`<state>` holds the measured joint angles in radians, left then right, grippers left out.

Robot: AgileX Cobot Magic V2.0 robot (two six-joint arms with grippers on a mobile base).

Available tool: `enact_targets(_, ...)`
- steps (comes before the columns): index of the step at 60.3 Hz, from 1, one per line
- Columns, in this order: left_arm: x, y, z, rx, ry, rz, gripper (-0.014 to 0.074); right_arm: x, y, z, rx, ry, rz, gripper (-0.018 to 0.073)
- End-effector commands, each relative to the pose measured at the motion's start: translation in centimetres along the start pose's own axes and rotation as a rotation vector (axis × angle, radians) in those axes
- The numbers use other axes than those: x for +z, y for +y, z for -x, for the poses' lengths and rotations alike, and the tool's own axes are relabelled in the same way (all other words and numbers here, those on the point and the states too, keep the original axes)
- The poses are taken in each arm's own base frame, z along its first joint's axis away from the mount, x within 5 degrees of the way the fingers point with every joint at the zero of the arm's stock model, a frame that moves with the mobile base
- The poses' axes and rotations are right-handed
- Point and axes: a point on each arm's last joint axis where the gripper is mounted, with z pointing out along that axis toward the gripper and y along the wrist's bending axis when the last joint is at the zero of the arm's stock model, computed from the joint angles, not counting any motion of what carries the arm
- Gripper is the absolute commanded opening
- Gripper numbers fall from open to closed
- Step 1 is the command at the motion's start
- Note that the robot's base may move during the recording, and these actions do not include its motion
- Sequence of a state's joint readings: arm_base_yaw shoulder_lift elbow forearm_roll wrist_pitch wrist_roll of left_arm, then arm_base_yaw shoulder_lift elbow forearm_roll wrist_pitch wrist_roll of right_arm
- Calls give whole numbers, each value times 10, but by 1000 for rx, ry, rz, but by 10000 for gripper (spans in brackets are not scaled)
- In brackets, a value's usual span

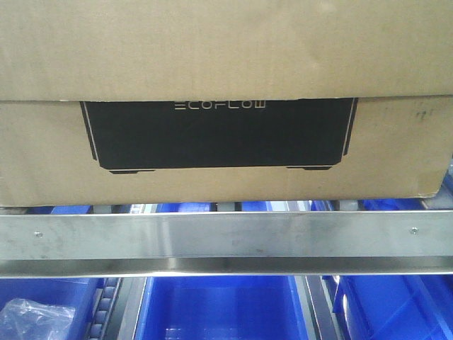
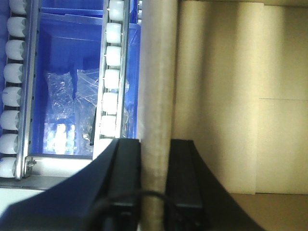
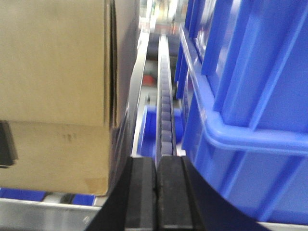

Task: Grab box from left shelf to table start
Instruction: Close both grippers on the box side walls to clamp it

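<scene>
Box (image 1: pixel 226 170): sitting on left shelf (image 1: pixel 226 237), long axis running crosswise to you. Your left gripper (image 2: pixel 155 147) is pinching its cardboard edge; right gripper (image 3: pixel 158 161) is hanging closed, empty, beside it.

Cannot see the top or full width of the box (image 1: pixel 226 64) from the front: cropped by the frame. Cannot follow the roller track (image 3: pixel 165 101) far in the right wrist view: blurred. Cannot identify the contents of the clear bags (image 2: pixel 60 91) in the blue bin (image 2: pixel 67 43): too small.
</scene>
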<state>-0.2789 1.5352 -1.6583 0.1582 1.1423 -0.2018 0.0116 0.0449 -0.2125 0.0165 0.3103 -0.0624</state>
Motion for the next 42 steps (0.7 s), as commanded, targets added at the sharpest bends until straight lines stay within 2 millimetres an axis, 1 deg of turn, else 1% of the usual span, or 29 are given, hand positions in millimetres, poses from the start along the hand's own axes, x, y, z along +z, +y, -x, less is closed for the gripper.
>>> enact_targets(1,-15,-2,7,-16,-83,-35,-85,-5,-2,39,-19,20,-5,18)
enact_targets(8,-15,-2,7,-16,-83,-35,-85,-3,-3,63,-17,137,4,18)
enact_targets(14,-15,-2,7,-16,-83,-35,-85,0,0,80,42,161,40,18)
enact_targets(19,-15,-2,7,-16,-83,-35,-85,3,3,87,99,167,74,18)
enact_targets(24,-15,-2,7,-16,-83,-35,-85,6,5,90,128,193,93,18)
enact_targets(33,-15,-2,7,-16,-83,-35,-85,20,4,103,129,259,99,18)
enact_targets(38,-15,-2,7,-16,-83,-35,-85,31,4,114,139,311,103,25)
enact_targets(42,-15,-2,7,-16,-83,-35,-85,40,4,125,145,356,106,71)
